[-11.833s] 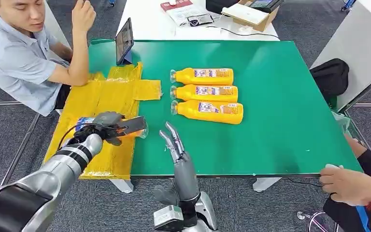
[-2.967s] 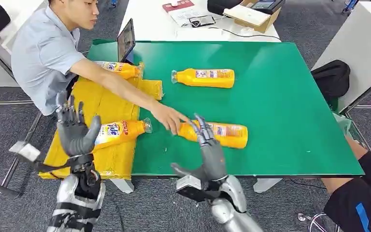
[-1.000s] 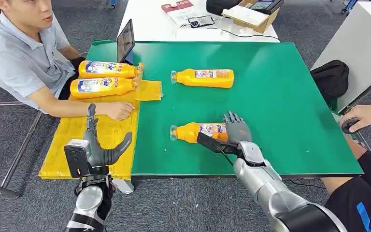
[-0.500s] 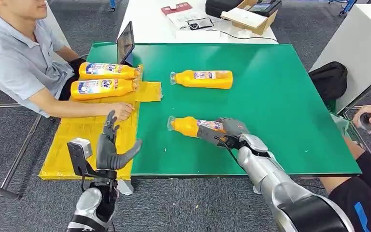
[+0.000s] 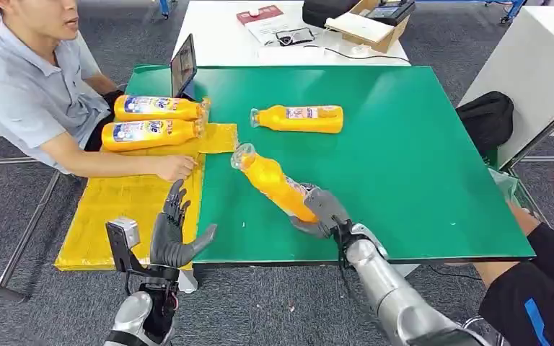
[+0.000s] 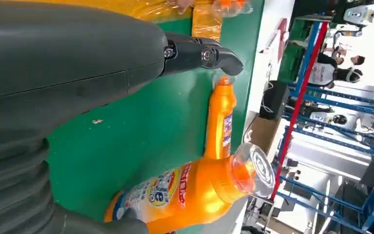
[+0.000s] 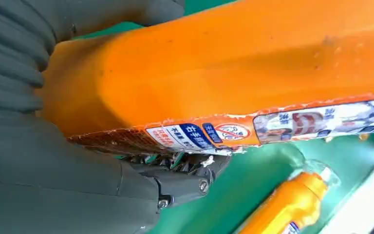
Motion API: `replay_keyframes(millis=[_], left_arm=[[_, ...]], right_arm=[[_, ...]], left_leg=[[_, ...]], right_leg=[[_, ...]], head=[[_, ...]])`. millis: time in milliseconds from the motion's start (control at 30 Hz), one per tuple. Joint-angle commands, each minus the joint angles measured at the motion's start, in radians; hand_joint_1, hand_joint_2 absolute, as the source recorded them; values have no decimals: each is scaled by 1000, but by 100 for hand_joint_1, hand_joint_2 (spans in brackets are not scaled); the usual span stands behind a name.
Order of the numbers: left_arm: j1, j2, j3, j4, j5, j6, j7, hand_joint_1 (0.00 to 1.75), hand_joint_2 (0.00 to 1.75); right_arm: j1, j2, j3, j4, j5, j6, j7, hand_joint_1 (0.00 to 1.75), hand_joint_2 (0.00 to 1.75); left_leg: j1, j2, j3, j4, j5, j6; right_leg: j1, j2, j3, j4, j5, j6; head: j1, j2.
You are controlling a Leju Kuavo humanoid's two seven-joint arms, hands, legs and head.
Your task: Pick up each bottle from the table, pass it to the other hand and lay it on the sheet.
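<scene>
One orange bottle (image 5: pixel 274 183) is gripped at its base by the right hand (image 5: pixel 320 212).
Its cap tilts up toward the left hand (image 5: pixel 173 236), which is spread, holding nothing, beside the yellow sheet (image 5: pixel 133 205).

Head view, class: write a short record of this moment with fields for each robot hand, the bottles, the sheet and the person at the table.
right hand: right hand grips the base of the lifted bottle, cap end tilted up toward the sheet
left hand: left hand holds nothing, fingers spread, near the table's front edge
bottles on sheet: two bottles lying side by side
bottle on table: one bottle lying on the green table
sheet: yellow sheet, on the table's left side
person: forearm resting on the sheet
</scene>
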Motion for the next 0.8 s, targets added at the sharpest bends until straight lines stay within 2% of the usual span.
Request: replay_keyframes(millis=[33,133,233,400,433,533,633,800], left_arm=[[28,-29,-95,109,38,-30,71,0,175],[24,-29,-130,107,49,-13,19,0,175],[14,-7,-169,53,68,-45,11,0,175],[6,0,-192,30,84,-66,11,0,175],[4,0,-200,25,91,-74,11,0,175],[-17,-2,-204,41,129,-78,21,0,175],[-22,-7,-188,19,154,-58,-2,0,175],[-22,-8,-184,-1,152,-42,-9,0,175]], right_arm=[[256,82,-11,-579,-127,-284,-66,175,175],[282,75,83,-590,-70,-320,-52,175,175],[258,79,190,-471,-26,-342,-88,175,175],[228,91,278,-371,15,-357,-115,175,175],[224,97,326,-346,51,-362,-126,175,175],[207,98,447,-273,122,-378,-151,175,175],[208,106,499,-204,119,-380,-154,175,175],[217,111,509,-187,115,-386,-162,175,175]], left_leg=[[0,-4,0,0,-1,-1],[0,-7,-5,1,-4,0],[0,-7,-9,0,-1,0],[0,-5,-12,0,-2,-1],[0,-5,-9,0,-3,-1],[1,-4,-13,0,-1,0],[1,-3,-11,0,-2,-1],[1,-7,-12,0,-1,0]], right_leg=[[1,-4,1,0,-3,-2],[0,-5,-2,2,-6,-2],[0,-5,-6,0,-4,-1],[0,-2,-9,1,-2,-2],[0,-2,-6,1,-4,-3],[1,-2,-10,0,-2,-2],[1,-1,-9,0,-3,-2],[1,-4,-9,-1,-3,-2]], head=[[0,0],[0,0],[0,0],[0,0],[0,0],[0,0],[0,0],[0,0]])
